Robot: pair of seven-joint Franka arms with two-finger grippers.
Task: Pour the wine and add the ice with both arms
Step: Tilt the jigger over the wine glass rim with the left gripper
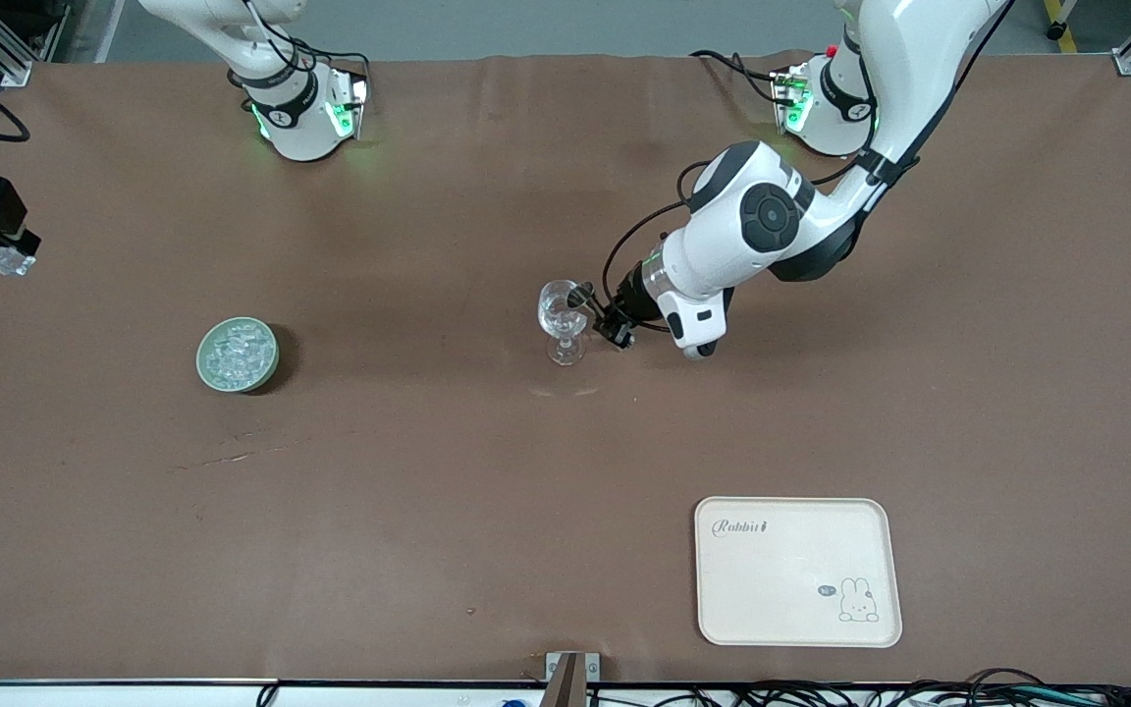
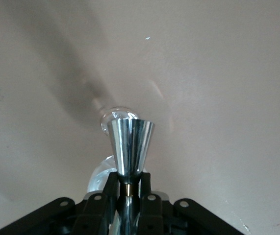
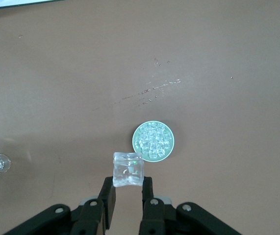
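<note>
With the right hand [image 3: 128, 192] clamped on one clear glassy ice cube [image 3: 128, 170] high above the round pale-green bowl [image 1: 238, 354], and the left hand [image 2: 128, 188] pinching a shiny metal cone beside the clear stemmed glass [image 1: 563, 318] mid-bench, a loose grip could drop the cube short.
</note>
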